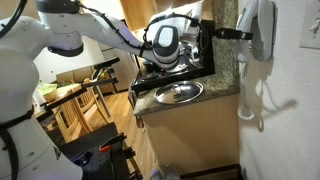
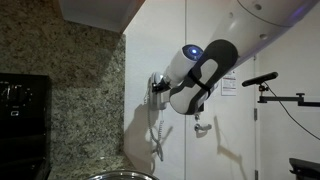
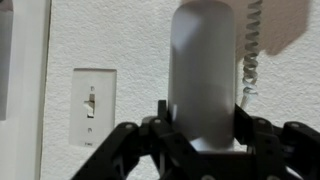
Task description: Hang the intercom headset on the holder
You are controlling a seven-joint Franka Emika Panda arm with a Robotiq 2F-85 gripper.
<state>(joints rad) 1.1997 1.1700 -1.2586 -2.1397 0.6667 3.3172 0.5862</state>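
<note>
Grey-white headset (image 3: 205,70) is clamped in your gripper (image 3: 203,128), jaws closed on its middle, body upright against the wall (image 3: 130,40). Switch plate (image 3: 92,105) sits at 9 o'clock of it, coiled cord (image 3: 250,45) at 1 o'clock. In an exterior view your gripper meets the holder (image 1: 266,30) from 9 o'clock, cord dangling toward 6 o'clock, pot lid (image 1: 178,92) well apart at 8 o'clock. Headset looks at or touching the holder; can't tell if it's hooked. Judging progress: late, carry looks done. Left for you: seat it on the holder, let go, back off. Keep the cord from snagging as you release.
</note>
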